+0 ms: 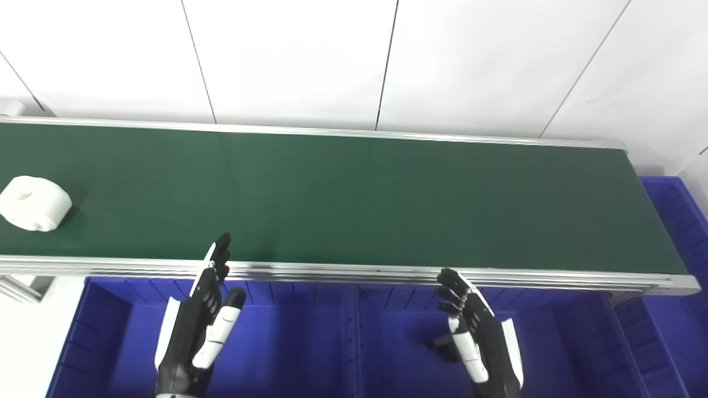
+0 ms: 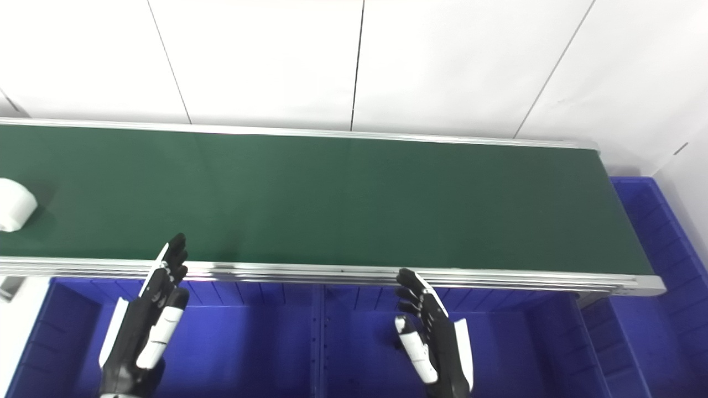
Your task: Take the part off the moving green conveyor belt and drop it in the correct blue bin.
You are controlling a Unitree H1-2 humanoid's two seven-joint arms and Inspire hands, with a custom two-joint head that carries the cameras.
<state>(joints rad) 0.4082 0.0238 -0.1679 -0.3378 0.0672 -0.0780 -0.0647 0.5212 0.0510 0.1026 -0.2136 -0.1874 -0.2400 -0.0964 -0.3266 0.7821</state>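
Observation:
A white ring-shaped part [image 1: 36,203] lies on the green conveyor belt [image 1: 354,199] at its far left; the right eye view shows only its edge [image 2: 14,205]. My left hand [image 1: 199,326] is open and empty, fingers straight, above the left blue bin [image 1: 276,342], its fingertips at the belt's near rail. My right hand [image 1: 478,337] is open and empty, fingers slightly curled, above the middle blue bin [image 1: 553,342], just below the rail.
The belt's aluminium rail [image 1: 354,272] runs between my hands and the belt. A third blue bin [image 1: 677,221] stands past the belt's right end. A white wall [image 1: 354,55] rises behind the belt.

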